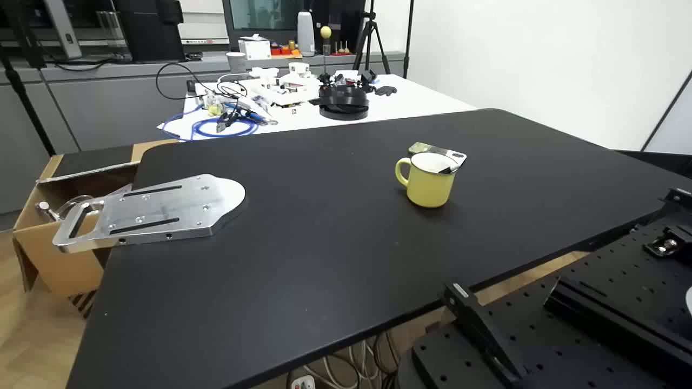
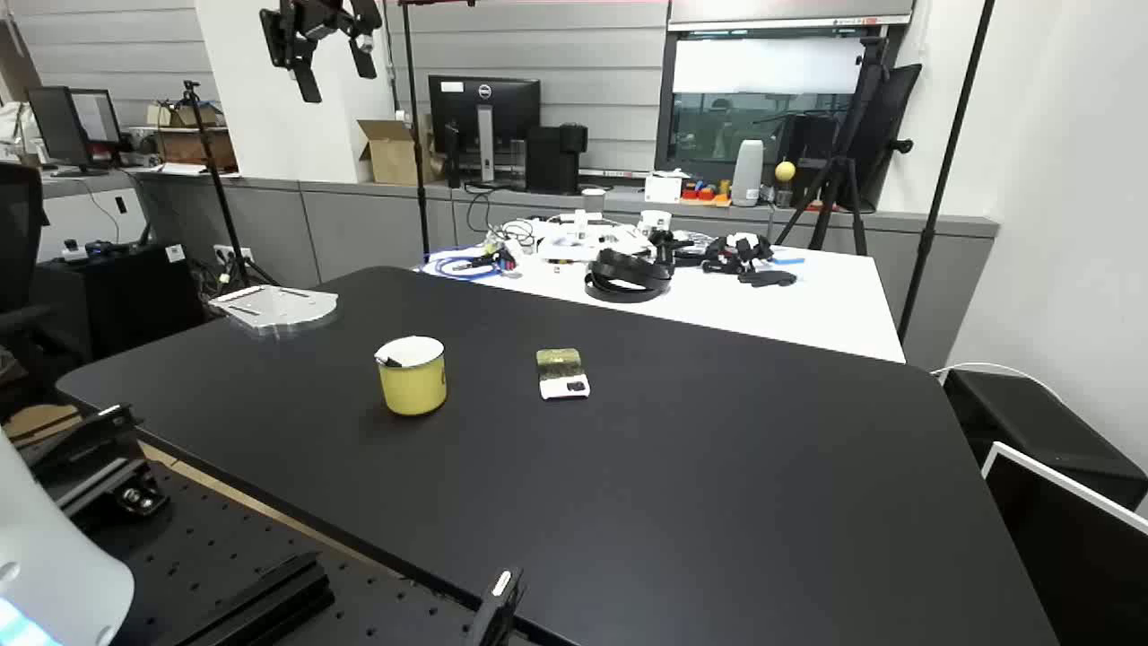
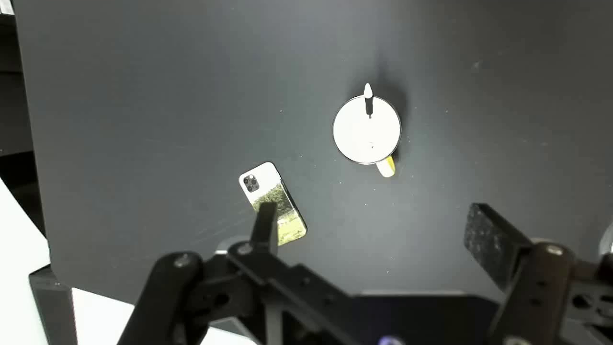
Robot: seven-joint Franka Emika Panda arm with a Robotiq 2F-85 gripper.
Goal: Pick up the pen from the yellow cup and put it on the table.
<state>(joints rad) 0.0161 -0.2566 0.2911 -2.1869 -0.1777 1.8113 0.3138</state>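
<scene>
The yellow cup (image 1: 428, 186) stands upright on the black table (image 1: 297, 270). It also shows in an exterior view (image 2: 414, 386) and, from above, in the wrist view (image 3: 354, 136). A pen (image 3: 368, 99) leans in the cup, with its pale tip past the rim opposite the handle. Only a short dark piece of the pen (image 1: 446, 170) shows above the rim in both exterior views. My gripper (image 2: 338, 83) is high above the table in an exterior view. In the wrist view the gripper (image 3: 373, 215) has its fingers wide apart with nothing between them.
A phone with a picture case (image 3: 275, 196) lies near the cup, partly behind a finger in the wrist view. A silver metal plate (image 1: 162, 208) overhangs the table's edge above a cardboard box (image 1: 59, 259). A cluttered white table (image 2: 807, 305) adjoins the far side.
</scene>
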